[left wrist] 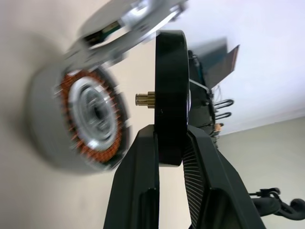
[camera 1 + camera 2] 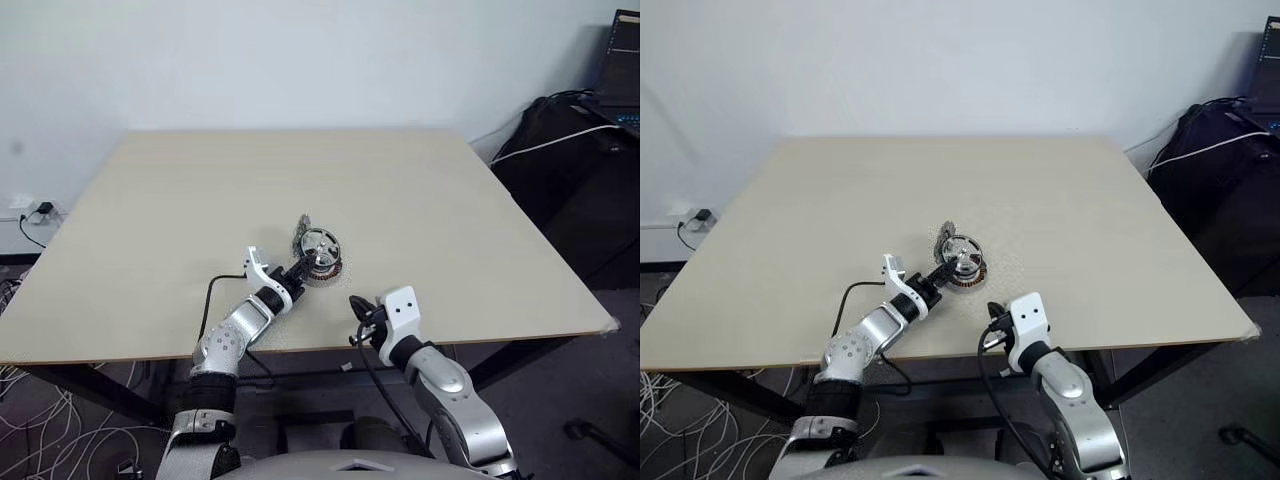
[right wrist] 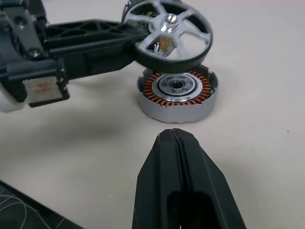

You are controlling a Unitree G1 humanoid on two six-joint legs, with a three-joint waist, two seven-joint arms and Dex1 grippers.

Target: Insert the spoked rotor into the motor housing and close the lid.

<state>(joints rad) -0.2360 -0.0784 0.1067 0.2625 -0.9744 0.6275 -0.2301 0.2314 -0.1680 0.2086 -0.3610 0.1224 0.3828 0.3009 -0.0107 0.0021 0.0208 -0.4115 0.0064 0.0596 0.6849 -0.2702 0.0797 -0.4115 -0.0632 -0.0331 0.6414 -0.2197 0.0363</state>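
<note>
My left gripper (image 2: 303, 264) is shut on the rim of the spoked rotor (image 3: 169, 20), a silver wheel with open spokes and a brass shaft stub. It holds the rotor tilted just above the motor housing (image 3: 176, 91), with a small gap between them. The housing, with its ring of copper windings, rests on the table near the front centre. A silvery round piece, apparently the lid (image 1: 127, 23), leans just behind the housing. My right gripper (image 3: 177, 139) is shut and empty, a short way in front of the housing near the table's front edge.
The pale wooden table (image 2: 450, 200) stretches wide behind and to both sides of the parts. A black bag with cables (image 2: 570, 140) stands off the table's right side. A wall socket and loose cables (image 2: 35, 212) lie at the left.
</note>
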